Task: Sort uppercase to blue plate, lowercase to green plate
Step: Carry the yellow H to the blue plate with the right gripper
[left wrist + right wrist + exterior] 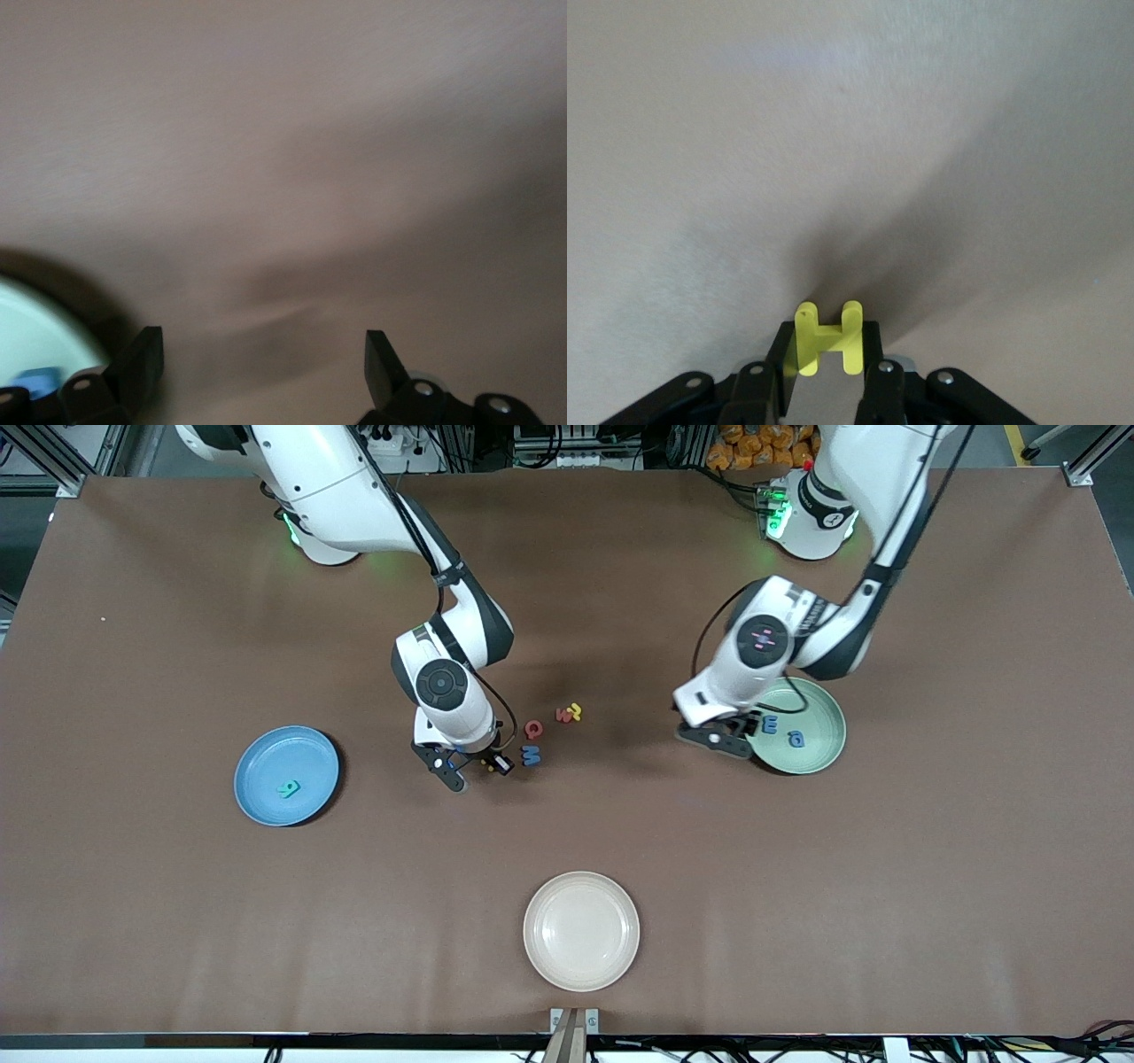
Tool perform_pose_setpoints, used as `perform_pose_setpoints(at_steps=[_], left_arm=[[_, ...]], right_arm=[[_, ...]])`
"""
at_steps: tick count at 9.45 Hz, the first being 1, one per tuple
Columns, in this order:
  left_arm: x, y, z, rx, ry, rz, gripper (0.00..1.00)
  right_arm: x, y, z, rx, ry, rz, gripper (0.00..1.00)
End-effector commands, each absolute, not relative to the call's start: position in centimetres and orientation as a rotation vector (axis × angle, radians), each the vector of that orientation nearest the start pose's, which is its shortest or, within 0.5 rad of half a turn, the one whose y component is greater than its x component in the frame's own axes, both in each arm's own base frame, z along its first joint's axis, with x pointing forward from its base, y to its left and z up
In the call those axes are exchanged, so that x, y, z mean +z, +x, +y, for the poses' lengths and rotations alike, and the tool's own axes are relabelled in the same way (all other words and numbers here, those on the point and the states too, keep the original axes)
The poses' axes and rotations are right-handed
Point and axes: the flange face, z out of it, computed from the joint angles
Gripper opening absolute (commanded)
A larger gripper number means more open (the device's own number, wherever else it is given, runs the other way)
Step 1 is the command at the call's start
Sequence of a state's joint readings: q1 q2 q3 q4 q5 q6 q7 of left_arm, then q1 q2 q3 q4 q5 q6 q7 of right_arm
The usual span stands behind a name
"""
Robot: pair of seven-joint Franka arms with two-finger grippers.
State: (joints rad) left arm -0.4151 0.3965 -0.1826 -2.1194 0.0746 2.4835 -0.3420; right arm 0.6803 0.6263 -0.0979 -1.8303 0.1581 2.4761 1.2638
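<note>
The right gripper (472, 770) is pinched on the small yellow foam capital H (827, 339), low over the brown tabletop (133, 886) just beside the loose letters in the middle. The step in hand looks like carrying this capital to the round sky-blue plate (257, 802) toward the right arm's end, where a teal foam capital R (289, 788) already lies. The next move calls for a lift and a swing across to that plate, then a release over its bare part.

The left gripper (728, 738) hangs with its fingers spread and nothing between them, at the rim of the pale mint-green plate (819, 757), which holds two blue foam lowercase letters (783, 731). Its next pick would come from the middle group: a blue foam M (531, 755), a red foam Q (533, 730), a small red letter (563, 715) and a small yellow letter (576, 710) touching it.

Only the right wrist view shows the H clearly between the fingers; the front view hides it. A cream-white plate (540, 957) sits nearest the front camera.
</note>
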Motion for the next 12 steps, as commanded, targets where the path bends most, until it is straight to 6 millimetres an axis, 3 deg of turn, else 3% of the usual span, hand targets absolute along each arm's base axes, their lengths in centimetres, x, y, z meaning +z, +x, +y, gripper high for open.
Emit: perform_pose_setpoints(at_steps=[1, 3, 6, 8, 10, 12], left_arm=[[22.3, 48.8, -36.9, 0.006, -3.156, 0.41, 1.0], [23.5, 49.1, -40.1, -0.049, -3.183, 0.403, 1.0], [22.7, 49.7, -44.5, -0.076, -3.229, 0.276, 1.0], [22.2, 49.0, -48.6, -0.096, -3.25, 0.319, 1.0], [22.3, 47.8, -51.0, -0.103, -3.264, 0.304, 1.0], [21.9, 45.6, -52.7, -0.061, -3.261, 0.272, 1.0]], right_arm=[[23.0, 56.4, 30.8, 0.041, -2.868, 1.11, 0.0], [25.9, 58.9, 24.8, 0.077, -2.92, 0.993, 0.0], [28.1, 61.1, 14.9, 0.144, -3.013, 0.771, 0.0], [27.6, 61.4, 8.7, 0.211, -3.054, 0.629, 0.0], [26.1, 60.6, 3.2, 0.28, -3.064, 0.508, 0.0], [24.4, 59.1, 0.8, 0.333, -3.064, 0.434, 0.0]])
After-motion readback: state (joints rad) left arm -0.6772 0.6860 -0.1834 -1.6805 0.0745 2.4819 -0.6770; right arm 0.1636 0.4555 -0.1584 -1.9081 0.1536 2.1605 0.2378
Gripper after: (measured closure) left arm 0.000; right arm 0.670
